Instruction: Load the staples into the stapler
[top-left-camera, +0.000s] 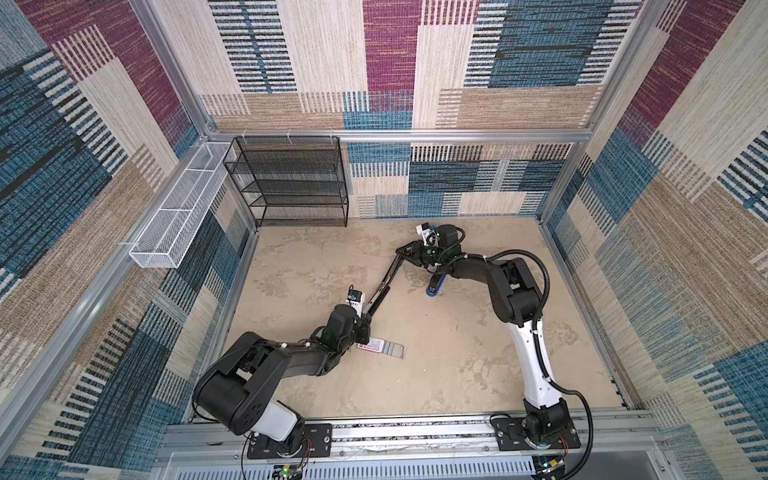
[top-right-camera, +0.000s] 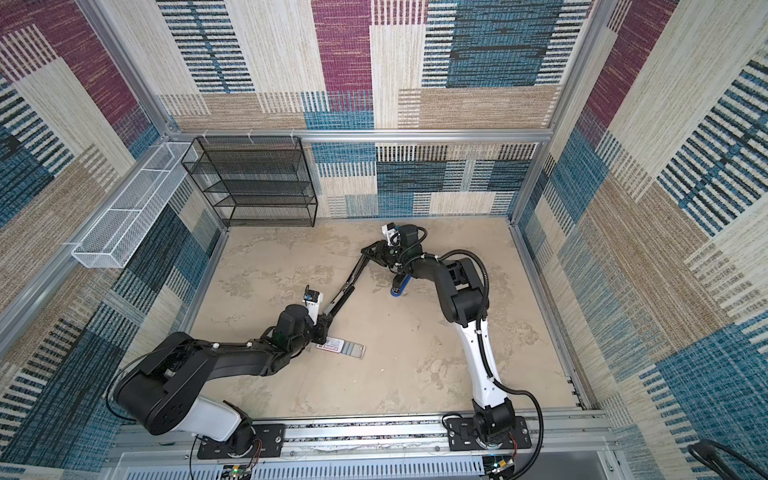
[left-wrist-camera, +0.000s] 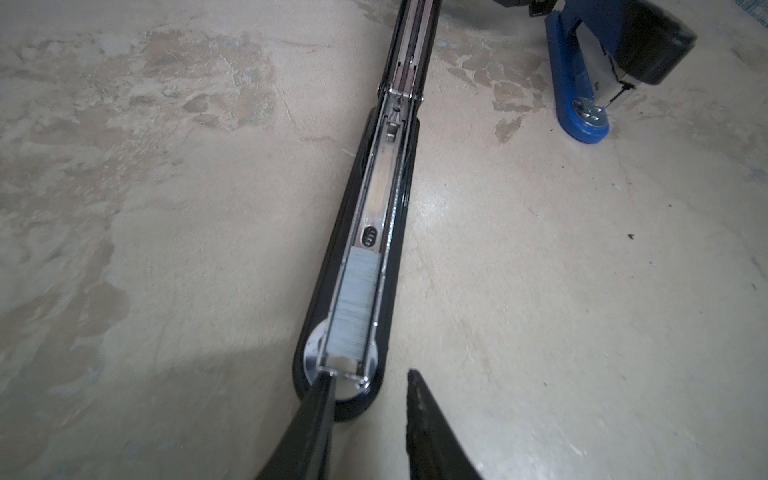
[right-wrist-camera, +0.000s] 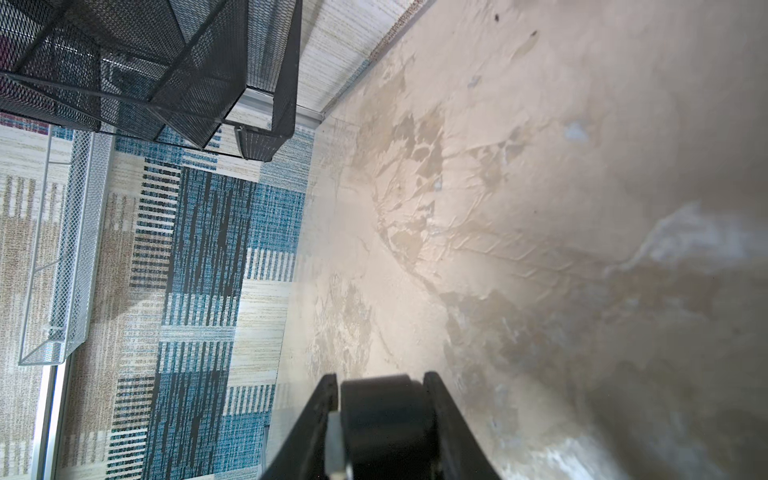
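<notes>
Staples (left-wrist-camera: 353, 299) lay in the open channel of the stapler (left-wrist-camera: 386, 199), strip along its length, at the nose. Left gripper (left-wrist-camera: 370, 374), nearer, jaws parted and empty, sat at that nose; right gripper (right-wrist-camera: 379, 376) clamped the stapler's far end.

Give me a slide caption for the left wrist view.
Staples sit in the open stapler, left gripper jaws apart at its tip; blue stapler beyond.

You see both arms mostly black: the left arm (top-left-camera: 266, 361) carries a white shell (top-left-camera: 276, 419) farthest from the left gripper (left-wrist-camera: 370, 373), the right arm (top-left-camera: 534, 357) a white link and ribbed black cable (top-left-camera: 545, 278).
</notes>
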